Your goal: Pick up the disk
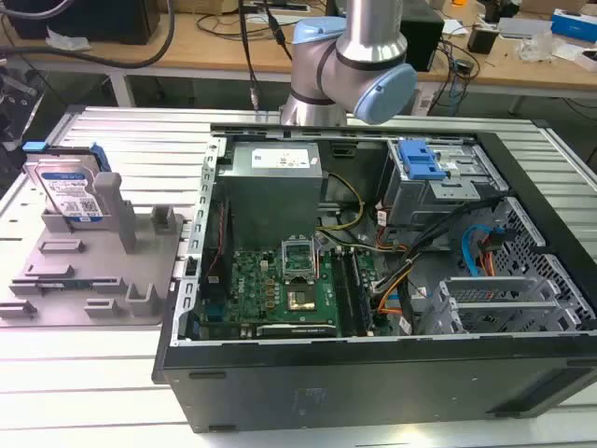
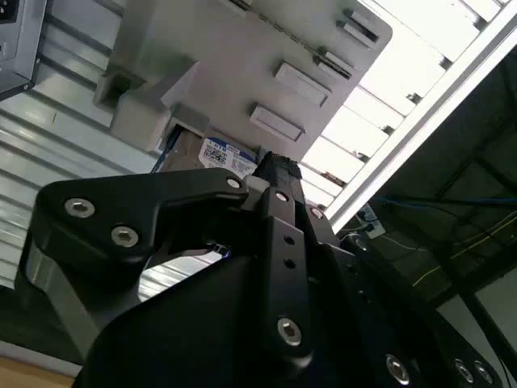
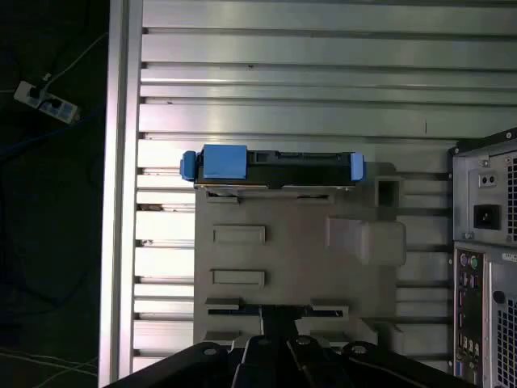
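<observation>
Disk [image 1: 67, 191] upright on edge in holder [image 1: 93, 291]

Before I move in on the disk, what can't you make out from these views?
Exterior view: the arm is cut off by the top edge; a post of the grey holder covers one side of the disk.
First wrist view: the disk is edge-on, its label face unseen; the gripper is cut off by the frame edge.
Second wrist view: the gripper's body hides most of the disk, leaving a patch of label.
</observation>
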